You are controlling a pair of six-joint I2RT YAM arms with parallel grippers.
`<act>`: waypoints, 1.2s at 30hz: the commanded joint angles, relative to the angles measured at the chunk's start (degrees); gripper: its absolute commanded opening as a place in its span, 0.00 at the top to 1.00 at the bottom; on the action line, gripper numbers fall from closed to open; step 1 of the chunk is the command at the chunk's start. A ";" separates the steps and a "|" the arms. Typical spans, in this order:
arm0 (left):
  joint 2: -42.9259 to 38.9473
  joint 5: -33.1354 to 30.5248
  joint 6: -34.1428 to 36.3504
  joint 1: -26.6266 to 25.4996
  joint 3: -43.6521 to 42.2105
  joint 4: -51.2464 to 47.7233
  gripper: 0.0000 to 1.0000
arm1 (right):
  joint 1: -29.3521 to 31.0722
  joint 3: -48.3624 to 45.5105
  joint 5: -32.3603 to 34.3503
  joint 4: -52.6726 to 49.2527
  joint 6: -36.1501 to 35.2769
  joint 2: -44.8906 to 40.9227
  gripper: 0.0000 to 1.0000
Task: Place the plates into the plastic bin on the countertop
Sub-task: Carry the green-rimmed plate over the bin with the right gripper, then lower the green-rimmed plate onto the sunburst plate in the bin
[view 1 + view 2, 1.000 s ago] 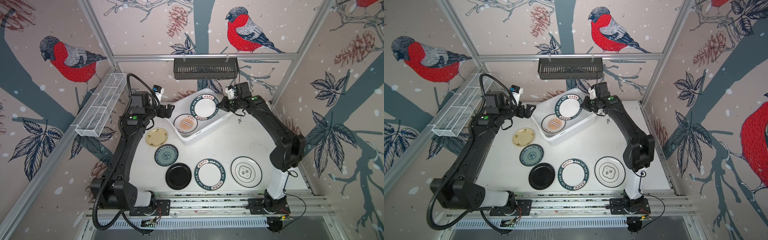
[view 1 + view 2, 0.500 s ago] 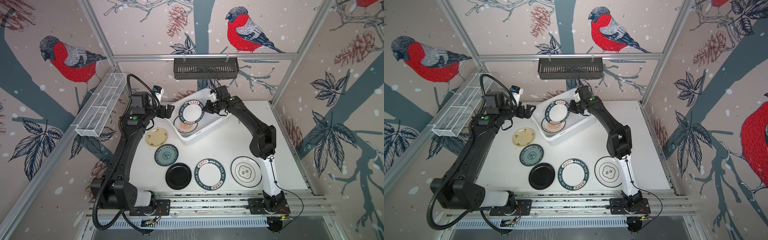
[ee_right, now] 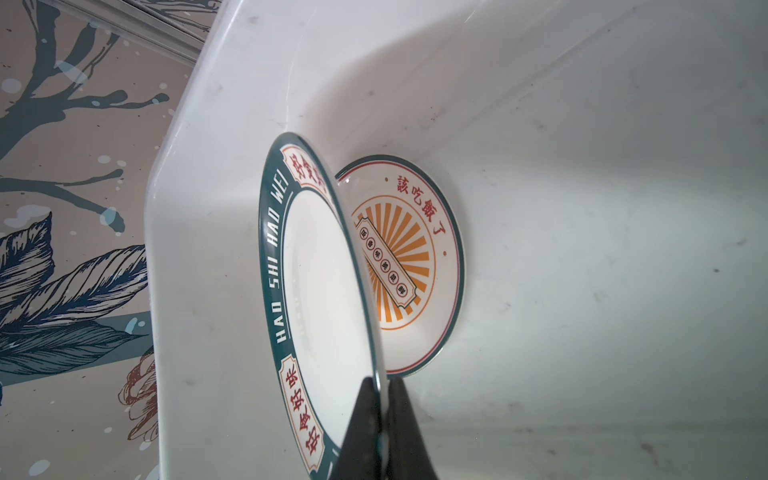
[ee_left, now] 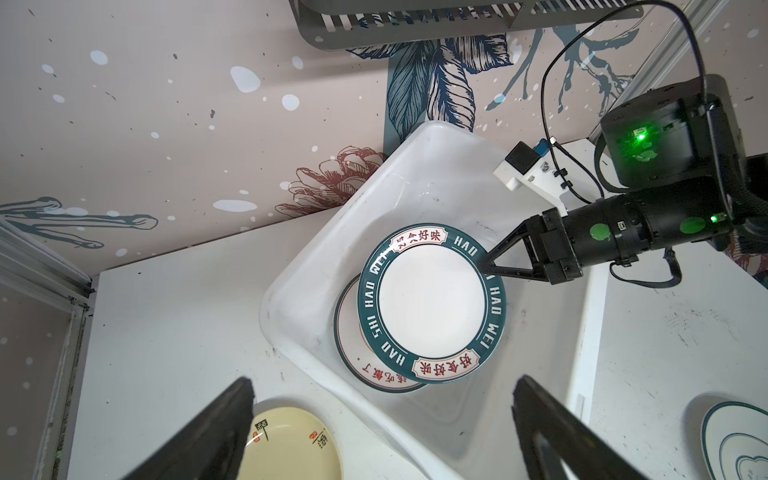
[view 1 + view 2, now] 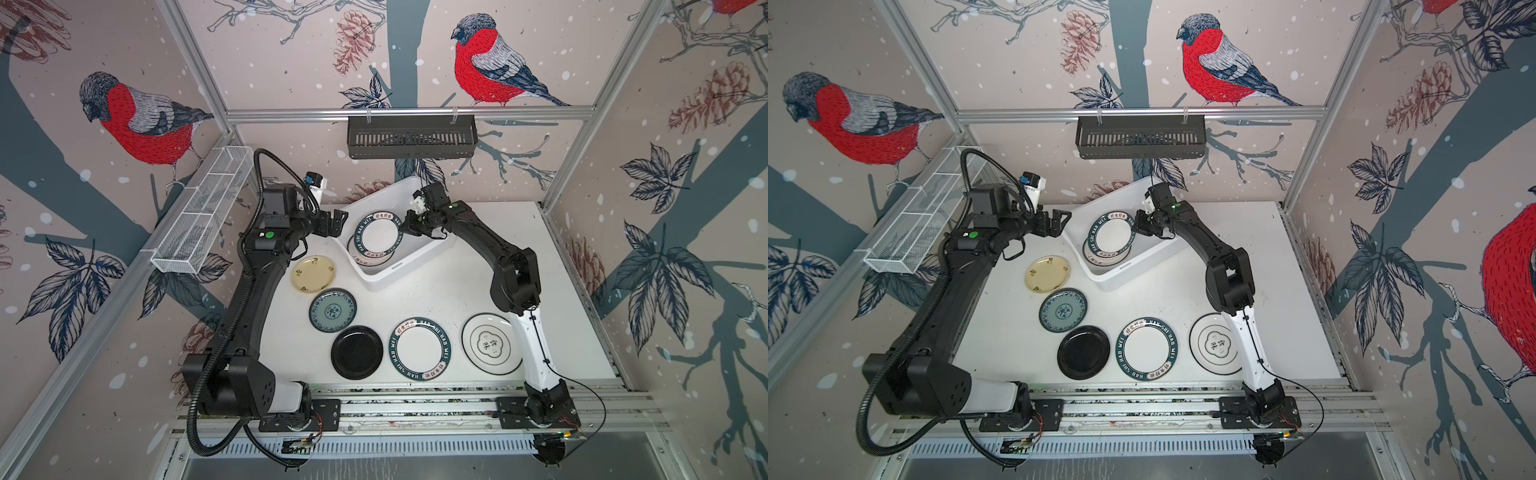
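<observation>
Right claw (image 4: 485,266) clamped on lettered plate (image 4: 432,303) rim over sunburst plate (image 3: 415,257); early release risks chipping; left claw (image 5: 335,221) apart.

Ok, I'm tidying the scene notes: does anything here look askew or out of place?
The plastic bin sits at an angle to the countertop edges, one corner at the back wall. Nothing spilled or broken; the green-rimmed plate tilted inside it is held by the right gripper.

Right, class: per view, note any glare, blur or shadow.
Left wrist view: the centre of the held plate is plain white, not glare; the left gripper has blurred, black fingers. Right wrist view: the right gripper is a soft dark shape; shadow pools in the bin. Both top views: sharp, evenly lit.
</observation>
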 commanded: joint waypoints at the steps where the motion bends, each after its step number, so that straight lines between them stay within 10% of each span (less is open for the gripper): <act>1: 0.06 0.78 0.51 0.29 -0.41 2.67 0.04 | 0.13 -1.97 -1.42 3.02 1.03 -0.95 1.00; 24: -0.81 2.06 -0.31 0.41 -2.01 3.02 0.04 | 1.22 -18.80 -1.30 8.65 2.33 -10.99 1.00; 36: -1.30 1.79 -0.63 0.40 -1.82 3.22 0.04 | 1.09 -8.88 -2.37 7.06 2.90 -4.39 1.00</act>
